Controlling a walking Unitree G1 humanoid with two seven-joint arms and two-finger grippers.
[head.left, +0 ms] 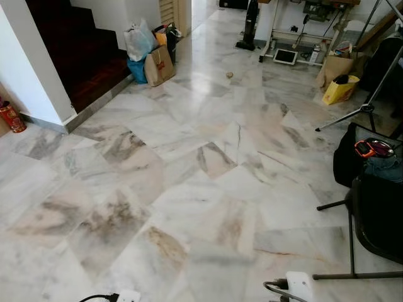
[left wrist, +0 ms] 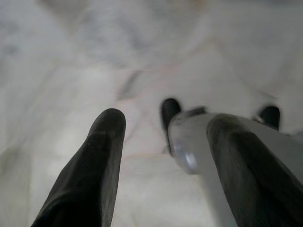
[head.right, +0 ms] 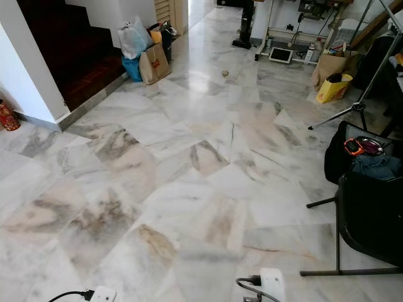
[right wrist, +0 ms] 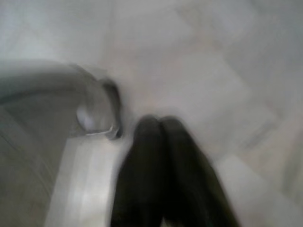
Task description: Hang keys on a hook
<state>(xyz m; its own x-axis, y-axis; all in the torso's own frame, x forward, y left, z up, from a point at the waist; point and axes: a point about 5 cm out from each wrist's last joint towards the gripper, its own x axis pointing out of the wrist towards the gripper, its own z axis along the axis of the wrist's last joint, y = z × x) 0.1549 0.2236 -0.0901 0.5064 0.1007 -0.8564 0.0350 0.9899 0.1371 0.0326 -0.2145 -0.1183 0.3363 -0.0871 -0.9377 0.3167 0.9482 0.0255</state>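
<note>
A wide marble floor (head.left: 189,163) in white, grey and tan veining is seen from the head views. A dark stair (head.left: 82,56) is seen at the far left beside a white wall (head.left: 25,69). A black chair (head.left: 376,217) is placed at the right edge, with a black bag (head.left: 346,163) behind it and an orange-rimmed item (head.left: 373,148) on top. A tripod leg (head.left: 352,113) is stretched across the floor near it. Bags (head.left: 148,50) are grouped at the foot of the stair: a white plastic one, a blue one and a brown paper one. A yellow bag (head.left: 340,89) and a brown bag (head.left: 334,68) are set at the far right. A vacuum (head.left: 247,28) is stood upright at the far end. A red tin (head.left: 11,117) is set by the wall at the left. White parts of the robot's own arms with cords are seen at the near edge. A small round object (head.left: 230,75) is noted on the far floor.

In the left wrist view, the left gripper (left wrist: 163,125) is held over the floor with fingers spread apart, nothing between them. In the right wrist view, blurred, the right gripper (right wrist: 161,125) is seen with fingers pressed together, nothing visibly held.

Keys and hook cannot be located in any view.
</note>
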